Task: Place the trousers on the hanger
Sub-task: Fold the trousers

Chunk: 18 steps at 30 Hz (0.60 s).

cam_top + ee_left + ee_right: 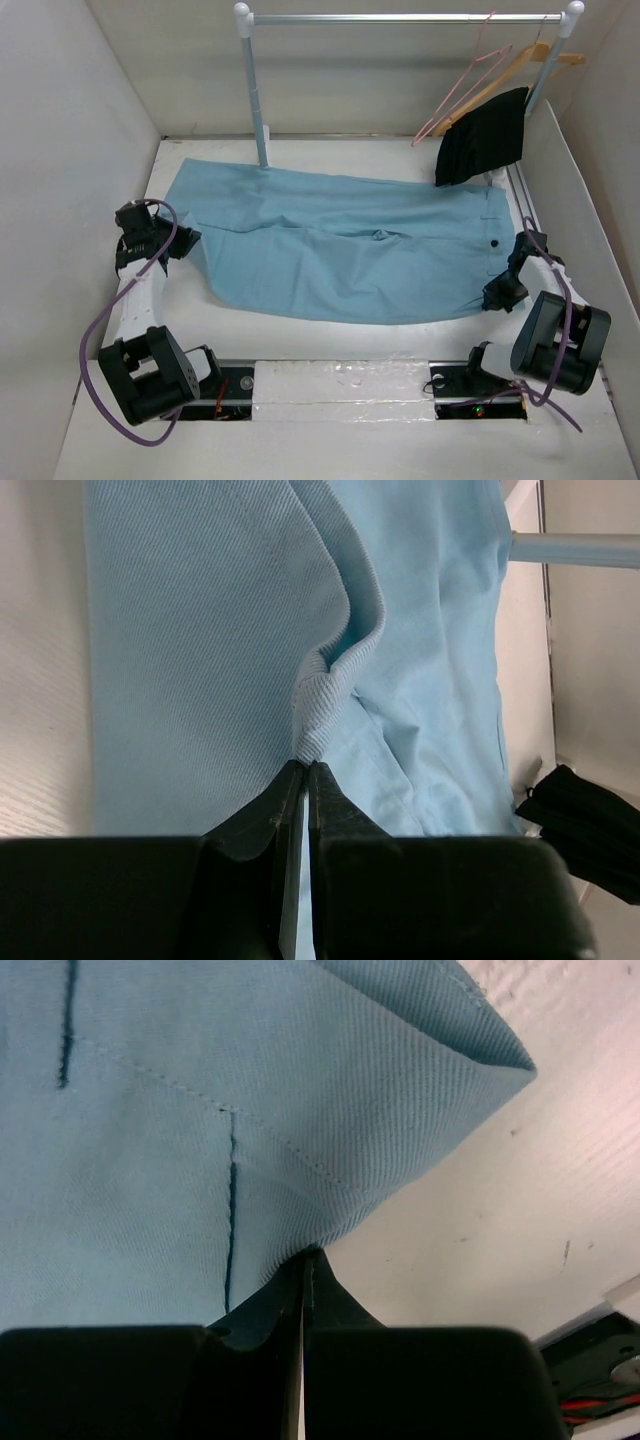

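The light blue trousers (340,250) lie spread flat across the table, waist to the right. My left gripper (185,243) is at their left end, and in the left wrist view it (305,765) is shut on a raised fold of the trousers (200,630). My right gripper (497,295) is at the near corner of the waist. The right wrist view shows it (308,1255) shut on the edge of the trousers (180,1110). An empty pink wire hanger (465,85) hangs on the rail at the back right.
A clothes rack stands at the back, with its rail (400,18) overhead and its left pole (255,90) by the trousers' far edge. A wooden hanger (525,62) carries a black garment (483,135) that touches the waist's far corner. White walls enclose the table (480,1210).
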{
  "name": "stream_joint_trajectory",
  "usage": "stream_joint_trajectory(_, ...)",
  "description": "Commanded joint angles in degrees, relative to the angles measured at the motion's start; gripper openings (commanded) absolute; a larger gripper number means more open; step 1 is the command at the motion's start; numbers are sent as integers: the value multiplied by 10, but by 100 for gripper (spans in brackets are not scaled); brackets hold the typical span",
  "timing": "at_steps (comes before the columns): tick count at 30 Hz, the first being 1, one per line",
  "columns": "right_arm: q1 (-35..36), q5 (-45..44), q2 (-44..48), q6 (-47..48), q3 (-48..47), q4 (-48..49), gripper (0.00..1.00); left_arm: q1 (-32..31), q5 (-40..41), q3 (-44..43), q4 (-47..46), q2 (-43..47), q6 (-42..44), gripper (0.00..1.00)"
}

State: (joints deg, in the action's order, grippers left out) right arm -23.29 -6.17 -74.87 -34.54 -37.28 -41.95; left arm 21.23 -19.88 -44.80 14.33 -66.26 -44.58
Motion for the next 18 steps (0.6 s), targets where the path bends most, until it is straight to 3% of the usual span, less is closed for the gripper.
stream_joint_trajectory(1,-6,-24,8,53,-7,87,0,4,12,-14,-10,19,16,0)
stream_joint_trajectory(7,-15,-47,128,148,-130,23,0,9,26,-57,6,8,22,0)
stream_joint_trajectory(12,-2,-44,46,202,-241,-7,0,9,65,-90,18,1,21,0)
stream_joint_trajectory(18,22,-49,13,243,-305,37,0,21,130,-151,32,-31,15,0)
